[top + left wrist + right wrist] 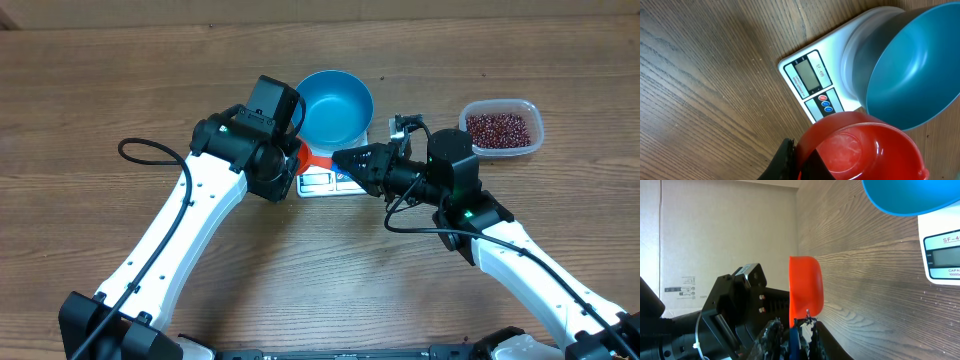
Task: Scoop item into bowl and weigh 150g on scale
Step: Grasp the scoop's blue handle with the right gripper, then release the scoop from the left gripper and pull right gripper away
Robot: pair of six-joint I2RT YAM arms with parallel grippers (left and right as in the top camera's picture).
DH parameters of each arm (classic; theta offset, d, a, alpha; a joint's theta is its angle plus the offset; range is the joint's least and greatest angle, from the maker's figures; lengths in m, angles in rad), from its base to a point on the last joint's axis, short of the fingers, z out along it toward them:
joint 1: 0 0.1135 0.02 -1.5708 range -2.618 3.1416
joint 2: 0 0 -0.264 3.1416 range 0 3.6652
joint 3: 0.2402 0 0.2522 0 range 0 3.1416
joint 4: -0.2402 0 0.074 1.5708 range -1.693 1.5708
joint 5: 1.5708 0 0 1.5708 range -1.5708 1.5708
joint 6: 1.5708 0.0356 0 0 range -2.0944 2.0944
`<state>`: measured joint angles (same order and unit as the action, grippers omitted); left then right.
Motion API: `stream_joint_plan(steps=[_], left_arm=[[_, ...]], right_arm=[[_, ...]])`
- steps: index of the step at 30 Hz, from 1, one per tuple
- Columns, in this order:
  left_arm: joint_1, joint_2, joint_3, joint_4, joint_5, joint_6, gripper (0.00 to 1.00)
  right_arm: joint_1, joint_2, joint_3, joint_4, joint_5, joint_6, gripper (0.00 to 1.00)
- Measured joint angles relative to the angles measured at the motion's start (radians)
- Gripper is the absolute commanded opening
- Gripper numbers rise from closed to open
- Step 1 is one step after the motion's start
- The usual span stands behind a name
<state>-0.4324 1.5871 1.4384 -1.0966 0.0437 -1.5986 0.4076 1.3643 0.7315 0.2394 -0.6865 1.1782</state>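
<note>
The blue bowl stands on the white scale, and I see no beans inside it. The beans lie in a clear tub at the right. An empty red scoop hovers beside the scale's display. My left gripper is shut on the scoop's wall, one finger outside and one inside. From the right, my right gripper meets the scoop, its jaws close around a blue strip below the red cup.
The clear plastic tub sits at the right, beside my right arm. Black cables loop off both arms, one at the left. In the right wrist view a cardboard wall stands beyond the table edge.
</note>
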Motion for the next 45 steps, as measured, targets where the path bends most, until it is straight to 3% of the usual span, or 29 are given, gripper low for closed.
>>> stream_joint_plan(steps=[12,17,24,33,38,45], left_arm=[[0.000,0.000,0.000,0.000,0.000,-0.001,0.06],[0.000,0.000,0.000,0.000,0.000,-0.004,0.17],[0.000,0.000,0.000,0.000,-0.003,-0.018,0.42],[0.000,0.000,0.000,0.001,-0.003,-0.011,0.47],[0.011,0.000,0.000,0.023,-0.002,0.080,0.44],[0.066,0.000,0.008,0.037,0.042,0.330,0.41]], right_arm=[[0.013,0.000,0.000,-0.001,0.021,0.000,0.12],[0.013,0.000,0.000,-0.001,0.024,0.000,0.07],[0.013,0.000,0.000,-0.012,0.040,0.001,0.06],[0.013,0.000,0.000,-0.015,0.040,0.000,0.06],[0.013,0.000,0.000,-0.022,0.040,-0.013,0.06],[0.013,0.000,0.000,-0.045,0.040,-0.052,0.06]])
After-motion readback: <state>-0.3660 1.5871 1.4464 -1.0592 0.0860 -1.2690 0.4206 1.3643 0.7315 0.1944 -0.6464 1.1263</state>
